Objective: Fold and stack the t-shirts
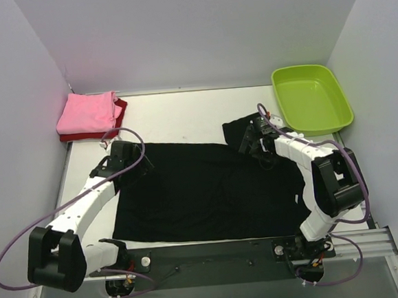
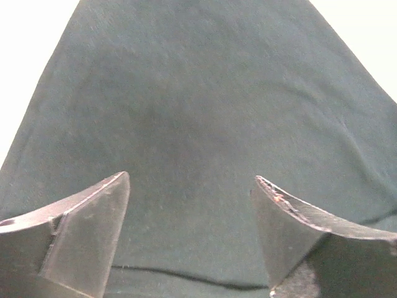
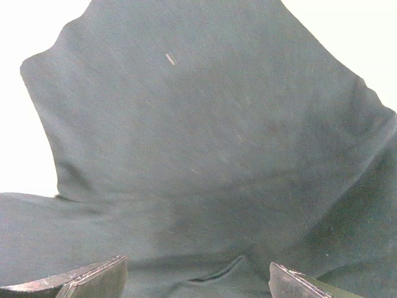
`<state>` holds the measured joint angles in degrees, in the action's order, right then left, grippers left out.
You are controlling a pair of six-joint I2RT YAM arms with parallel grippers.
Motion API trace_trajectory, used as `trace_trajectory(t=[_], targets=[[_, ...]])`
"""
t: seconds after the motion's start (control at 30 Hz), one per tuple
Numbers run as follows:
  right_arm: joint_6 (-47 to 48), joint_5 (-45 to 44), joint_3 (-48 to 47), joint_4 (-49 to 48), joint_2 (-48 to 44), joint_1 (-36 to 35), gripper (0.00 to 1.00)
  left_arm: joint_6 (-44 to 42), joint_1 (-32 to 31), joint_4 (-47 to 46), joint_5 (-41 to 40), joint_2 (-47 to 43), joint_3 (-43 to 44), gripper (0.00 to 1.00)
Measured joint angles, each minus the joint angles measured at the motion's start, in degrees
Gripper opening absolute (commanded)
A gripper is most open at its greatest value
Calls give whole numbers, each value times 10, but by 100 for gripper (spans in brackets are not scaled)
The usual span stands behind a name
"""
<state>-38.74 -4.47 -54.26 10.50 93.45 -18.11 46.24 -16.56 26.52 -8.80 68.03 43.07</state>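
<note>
A large black t-shirt (image 1: pixel 209 189) lies spread flat across the table's middle, one sleeve sticking out at its far right corner. My left gripper (image 1: pixel 132 156) hovers open over the shirt's far left corner; in the left wrist view its fingers (image 2: pixel 93 223) stand wide apart above black cloth (image 2: pixel 205 124). Over the right sleeve, my right gripper (image 1: pixel 252 139) is open too, with only black cloth (image 3: pixel 205 136) between its fingertips (image 3: pixel 99 276). A folded pink t-shirt (image 1: pixel 87 111) rests on a folded dark red t-shirt (image 1: pixel 81 135) at the far left corner.
A lime-green plastic tub (image 1: pixel 311 99) stands at the far right corner. White walls close in the table on the left, back and right. A metal rail (image 1: pixel 262 247) runs along the near edge between the arm bases.
</note>
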Motion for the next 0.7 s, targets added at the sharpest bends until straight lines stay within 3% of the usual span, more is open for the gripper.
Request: trace_trajectory(t=[0.23,0.43,0.7], targets=[[23,-21,-94,36,-45,-13,100,-27,78,-7,12,115,87,91],[30,-37,-95,50,-124,-52,100,-45,139,-12,27,256,214,86],[34,-38,-56,52,-173,-90,100,-70,158,-13,63,415,347,76]])
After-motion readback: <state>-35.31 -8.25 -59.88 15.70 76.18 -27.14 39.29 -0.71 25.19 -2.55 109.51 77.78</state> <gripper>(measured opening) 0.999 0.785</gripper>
